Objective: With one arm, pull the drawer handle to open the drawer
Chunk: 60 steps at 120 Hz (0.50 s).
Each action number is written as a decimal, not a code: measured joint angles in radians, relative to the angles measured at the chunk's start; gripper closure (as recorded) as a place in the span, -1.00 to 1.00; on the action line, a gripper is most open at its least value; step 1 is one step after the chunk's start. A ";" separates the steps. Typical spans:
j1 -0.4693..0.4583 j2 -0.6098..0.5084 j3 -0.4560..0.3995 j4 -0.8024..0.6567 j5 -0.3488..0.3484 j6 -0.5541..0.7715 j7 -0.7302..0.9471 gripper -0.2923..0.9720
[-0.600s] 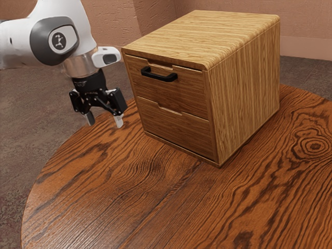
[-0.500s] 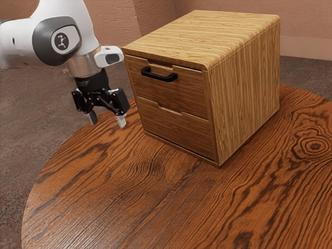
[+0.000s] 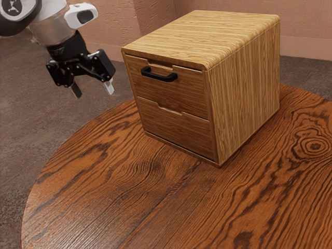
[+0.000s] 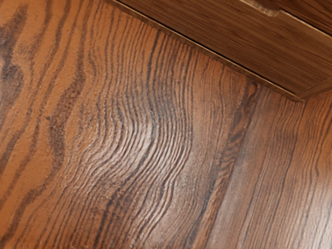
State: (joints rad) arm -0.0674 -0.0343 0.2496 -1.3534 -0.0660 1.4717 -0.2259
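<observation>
1. exterior view: the end effector hangs in the air at the exterior view's left, raised over the far left edge of the desk. its two fingers stand apart with nothing between them.
2. the black drawer handle sits on the top drawer of a light wooden cabinet. it is to the exterior view's right of the end effector and well apart from it.
3. the top drawer lies flush with the cabinet front, and so does the lower drawer beneath it.
4. the cabinet stands on the far side of the round, dark-grained desk.
5. wrist view: the desk lies under the hand, its grain running in waves. the cabinet shows its lower front, which meets the desk along a slanted edge.
</observation>
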 joint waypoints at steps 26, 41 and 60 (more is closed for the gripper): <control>0.000 0.109 0.002 -0.007 -0.016 0.108 -0.321 -0.54; 0.002 0.134 0.006 -0.021 -0.026 0.152 -0.506 -0.54; -0.015 0.151 0.002 -0.022 -0.029 0.193 -0.692 -0.54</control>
State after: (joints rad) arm -0.0823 0.1162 0.2518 -1.3749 -0.0952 1.6643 -0.9184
